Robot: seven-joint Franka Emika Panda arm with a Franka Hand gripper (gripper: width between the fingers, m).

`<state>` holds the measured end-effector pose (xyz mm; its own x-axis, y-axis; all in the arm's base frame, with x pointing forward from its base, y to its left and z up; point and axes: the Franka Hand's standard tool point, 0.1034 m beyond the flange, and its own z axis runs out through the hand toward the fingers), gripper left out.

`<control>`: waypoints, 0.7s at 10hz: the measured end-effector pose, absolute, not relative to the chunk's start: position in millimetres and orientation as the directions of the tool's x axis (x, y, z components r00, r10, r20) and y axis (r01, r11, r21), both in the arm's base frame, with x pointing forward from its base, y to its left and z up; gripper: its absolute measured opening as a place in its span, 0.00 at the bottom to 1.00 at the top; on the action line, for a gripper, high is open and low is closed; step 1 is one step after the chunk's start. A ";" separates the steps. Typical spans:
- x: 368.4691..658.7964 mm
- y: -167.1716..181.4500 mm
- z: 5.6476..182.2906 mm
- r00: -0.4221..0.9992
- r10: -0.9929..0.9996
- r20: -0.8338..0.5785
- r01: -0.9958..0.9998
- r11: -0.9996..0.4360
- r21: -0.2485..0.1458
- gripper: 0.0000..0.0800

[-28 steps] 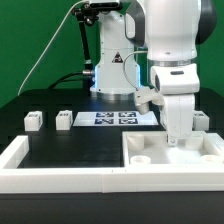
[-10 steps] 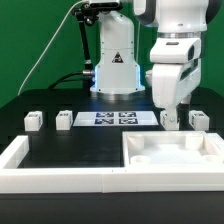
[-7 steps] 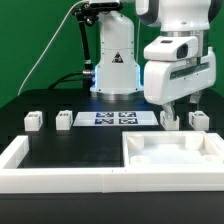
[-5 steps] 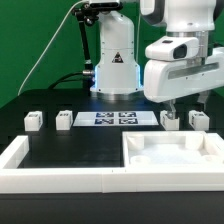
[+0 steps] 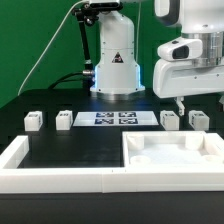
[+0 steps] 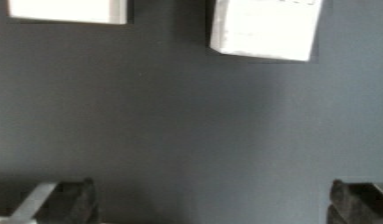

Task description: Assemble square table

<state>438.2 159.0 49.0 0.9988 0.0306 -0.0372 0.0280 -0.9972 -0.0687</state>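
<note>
End effector (image 5: 180,101) behind two legs (image 5: 170,119)

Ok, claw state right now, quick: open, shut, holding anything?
Claw: open, holding nothing.

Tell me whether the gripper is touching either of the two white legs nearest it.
Apart. The wrist view shows bare dark tabletop between the gripper and both legs; nothing sits between its open fingers.

You're looking at a robotics lab: green backdrop (image 5: 30,40) upper left, black surface (image 5: 70,145), marker board (image 5: 120,118) at centre, arm base (image 5: 115,75) behind it.
</note>
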 end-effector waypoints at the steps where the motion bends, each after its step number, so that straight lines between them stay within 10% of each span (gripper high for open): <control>1: 437.1 159.2 48.7 0.999 0.018 -0.046 0.015 -0.998 -0.068 0.81; 7: 398.3 168.6 39.5 0.968 0.050 -0.244 0.046 -0.999 -0.023 0.81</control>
<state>398.3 168.6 39.5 0.9684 0.0502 -0.2444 0.0459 -0.9987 -0.0232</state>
